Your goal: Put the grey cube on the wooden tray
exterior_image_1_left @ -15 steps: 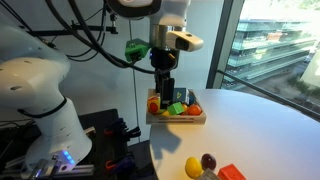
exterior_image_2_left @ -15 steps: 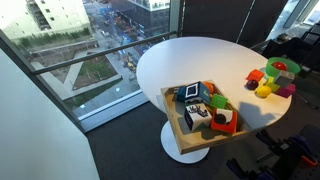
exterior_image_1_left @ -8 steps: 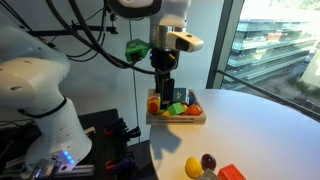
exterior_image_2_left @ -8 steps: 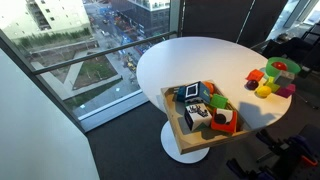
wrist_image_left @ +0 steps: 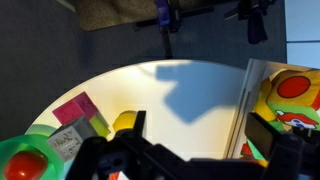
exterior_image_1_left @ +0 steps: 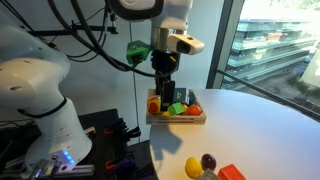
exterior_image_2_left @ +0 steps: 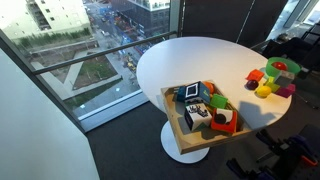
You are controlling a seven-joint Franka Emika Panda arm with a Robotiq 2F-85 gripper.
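Hovering at the edge of the wooden tray (exterior_image_1_left: 178, 120) — gripper (exterior_image_1_left: 166, 98), jaws spread wide, empty, grey cube (wrist_image_left: 68, 143) on top of a pink block (wrist_image_left: 76, 108)

The wooden tray (exterior_image_2_left: 172, 117) looked pale, matt wood; the table (exterior_image_2_left: 190, 60) was smooth, white, faintly glossy; the arm shell (exterior_image_1_left: 30, 85) shone like plastic.

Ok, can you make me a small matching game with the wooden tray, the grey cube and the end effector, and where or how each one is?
Things:
1. wooden tray
2. grey cube
3. end effector

Place or state:
a. open, holding nothing
b. on top of a pink block
c. at the table's edge, with an orange-red block inside

Pairs: 1-c, 2-b, 3-a.
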